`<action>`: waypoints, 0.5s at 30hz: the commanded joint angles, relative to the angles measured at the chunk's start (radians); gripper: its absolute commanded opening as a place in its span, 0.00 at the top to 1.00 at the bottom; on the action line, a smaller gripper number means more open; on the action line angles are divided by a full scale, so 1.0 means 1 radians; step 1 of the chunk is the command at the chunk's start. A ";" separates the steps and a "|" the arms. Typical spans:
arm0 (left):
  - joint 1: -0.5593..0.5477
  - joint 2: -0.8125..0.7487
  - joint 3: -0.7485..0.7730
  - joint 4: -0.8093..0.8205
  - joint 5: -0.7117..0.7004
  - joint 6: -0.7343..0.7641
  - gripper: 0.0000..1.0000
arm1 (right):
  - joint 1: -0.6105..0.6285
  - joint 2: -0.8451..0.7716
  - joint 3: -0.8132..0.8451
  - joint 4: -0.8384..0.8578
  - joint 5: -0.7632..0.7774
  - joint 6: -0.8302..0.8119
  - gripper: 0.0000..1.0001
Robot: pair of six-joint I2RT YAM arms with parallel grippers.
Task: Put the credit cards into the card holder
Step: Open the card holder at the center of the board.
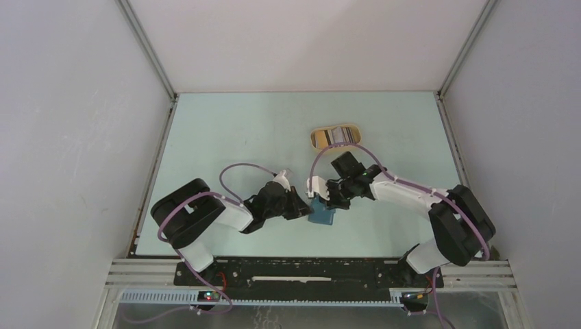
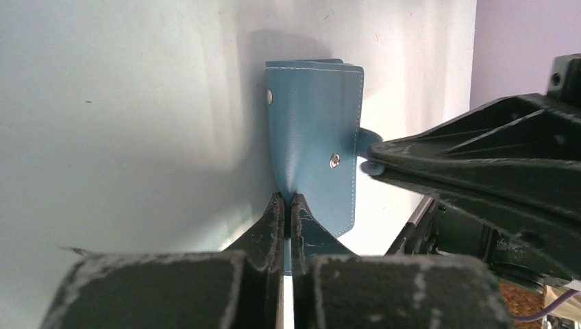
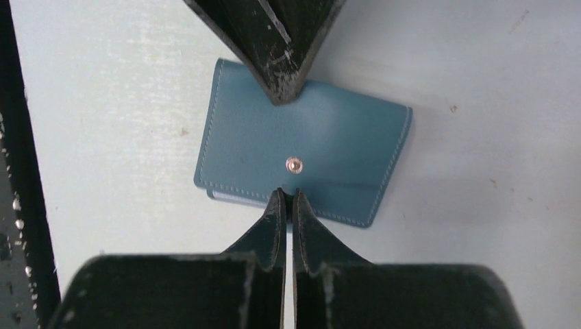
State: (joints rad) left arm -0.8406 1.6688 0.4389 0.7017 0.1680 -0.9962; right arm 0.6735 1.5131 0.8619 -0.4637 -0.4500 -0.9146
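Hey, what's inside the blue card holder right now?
The card holder is folded shut, its cover hiding the pockets. Only a pale sliver shows under one edge. Whether any card is inside cannot be seen.

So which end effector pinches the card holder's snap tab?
The right end effector nips the rounded tab; the left end effector clamps the card holder at its opposite edge.

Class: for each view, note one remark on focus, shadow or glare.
Top external: even soft light, all sharp, the card holder small. Left wrist: left tool blurred at its near blocks, holder sharp, soft shadow behind it on the table. Right wrist: holder sharp, right tool soft near the lens, faint shadow beside the holder.
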 commanded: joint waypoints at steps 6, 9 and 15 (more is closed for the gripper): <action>0.019 -0.019 -0.024 0.015 0.011 0.019 0.95 | -0.113 -0.112 -0.044 -0.112 -0.131 -0.177 1.00; 0.029 -0.056 -0.040 0.015 0.019 0.036 0.74 | -0.125 -0.106 -0.046 -0.109 -0.125 -0.190 1.00; 0.041 -0.181 -0.068 -0.071 -0.021 0.111 0.38 | -0.141 -0.159 -0.046 -0.092 -0.228 -0.167 1.00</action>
State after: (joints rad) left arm -0.8078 1.5845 0.3904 0.6823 0.1818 -0.9585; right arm 0.5430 1.4158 0.8120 -0.5652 -0.5846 -1.0653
